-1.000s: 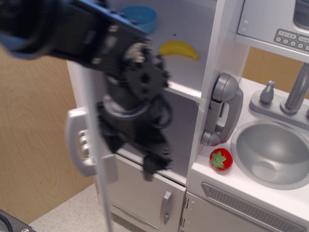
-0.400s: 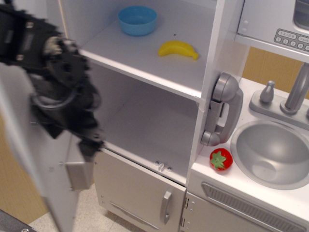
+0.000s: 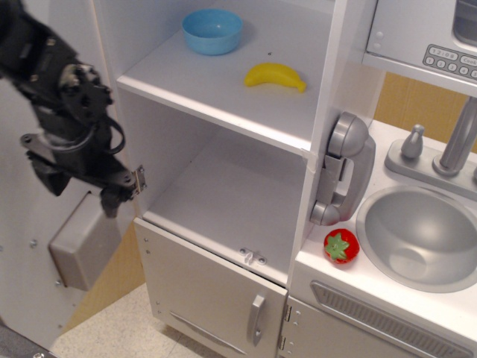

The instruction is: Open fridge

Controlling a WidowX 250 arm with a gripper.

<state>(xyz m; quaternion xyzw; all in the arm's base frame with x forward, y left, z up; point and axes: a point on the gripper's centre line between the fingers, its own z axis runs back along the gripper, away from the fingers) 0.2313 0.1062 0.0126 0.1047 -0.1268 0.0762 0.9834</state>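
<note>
Fridge (image 3: 223,171) stands center-left, door (image 3: 45,246) swung wide open at far left. End effector (image 3: 86,183) sits against door's inner face, left of the shelves; it is open and holds nothing.

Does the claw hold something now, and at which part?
No, nothing: the claw is beside the open fridge door, but it is open.
</note>
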